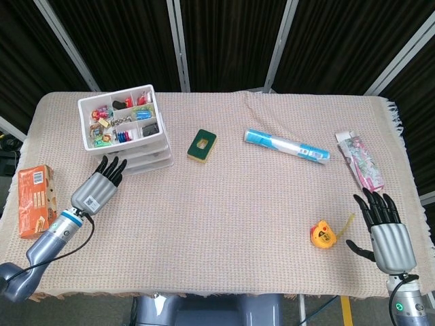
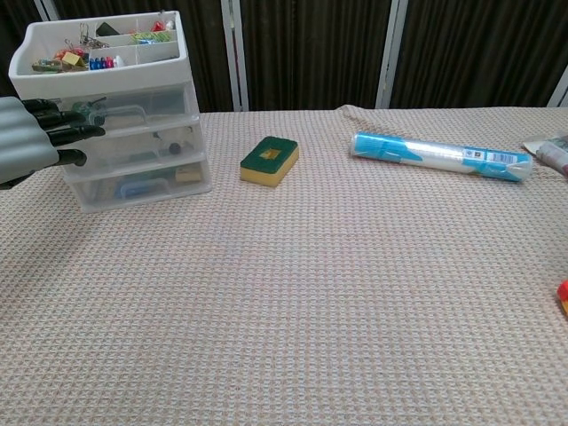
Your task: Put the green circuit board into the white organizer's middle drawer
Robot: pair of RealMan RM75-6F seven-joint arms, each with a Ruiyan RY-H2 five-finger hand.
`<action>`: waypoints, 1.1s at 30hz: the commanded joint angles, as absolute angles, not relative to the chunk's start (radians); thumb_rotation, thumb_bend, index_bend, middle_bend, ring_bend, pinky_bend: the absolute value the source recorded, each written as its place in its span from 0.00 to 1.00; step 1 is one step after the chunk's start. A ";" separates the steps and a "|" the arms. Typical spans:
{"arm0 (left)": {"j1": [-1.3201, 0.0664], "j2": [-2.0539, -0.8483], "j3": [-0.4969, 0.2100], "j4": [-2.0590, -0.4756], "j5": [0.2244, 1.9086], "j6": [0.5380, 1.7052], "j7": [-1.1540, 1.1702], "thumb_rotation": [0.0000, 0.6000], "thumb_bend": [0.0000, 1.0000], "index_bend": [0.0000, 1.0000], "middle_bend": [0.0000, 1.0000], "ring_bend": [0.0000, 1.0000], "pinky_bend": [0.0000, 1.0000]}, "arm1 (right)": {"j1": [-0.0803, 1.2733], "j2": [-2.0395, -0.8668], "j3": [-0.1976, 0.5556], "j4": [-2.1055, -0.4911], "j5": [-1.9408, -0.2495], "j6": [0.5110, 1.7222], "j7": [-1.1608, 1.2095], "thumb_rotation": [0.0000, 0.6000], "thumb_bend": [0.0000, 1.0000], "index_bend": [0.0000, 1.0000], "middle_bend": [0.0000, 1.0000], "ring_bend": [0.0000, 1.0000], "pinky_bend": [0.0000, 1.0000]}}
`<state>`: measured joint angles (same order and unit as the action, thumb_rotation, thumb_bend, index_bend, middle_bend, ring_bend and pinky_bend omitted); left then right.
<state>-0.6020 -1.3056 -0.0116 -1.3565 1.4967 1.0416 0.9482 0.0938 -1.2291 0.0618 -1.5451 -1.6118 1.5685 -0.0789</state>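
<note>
The white organizer stands at the back left of the table, with an open tray of small parts on top and its three clear drawers pushed in. The middle drawer shows only faint shapes through its front, and I cannot make out the green circuit board in either view. My left hand holds nothing, its fingers straight and pointing at the organizer's front left corner. In the chest view the fingertips overlap the drawer fronts, but contact is unclear. My right hand is held open at the front right.
A green-and-yellow sponge lies right of the organizer. A blue-and-white tube lies further right, with a pink packet at the right edge. A yellow tape measure sits by my right hand, and an orange box at the left edge.
</note>
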 commanded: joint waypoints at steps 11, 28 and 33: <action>-0.559 -1.253 0.012 -1.461 1.560 1.143 0.841 1.00 0.99 0.24 0.02 0.06 0.15 | 0.093 -1.227 0.061 -1.547 -1.608 1.565 -0.080 1.00 0.00 0.09 0.00 0.00 0.00; -0.260 -1.160 0.066 -1.727 1.551 1.561 0.381 1.00 0.02 0.00 0.00 0.00 0.00 | 0.094 -1.227 0.062 -1.549 -1.612 1.568 -0.086 1.00 0.00 0.08 0.00 0.00 0.00; -0.197 -1.150 0.093 -1.695 1.547 1.607 0.334 1.00 0.01 0.00 0.00 0.00 0.00 | 0.095 -1.228 0.062 -1.550 -1.614 1.569 -0.086 1.00 0.00 0.08 0.00 0.00 0.00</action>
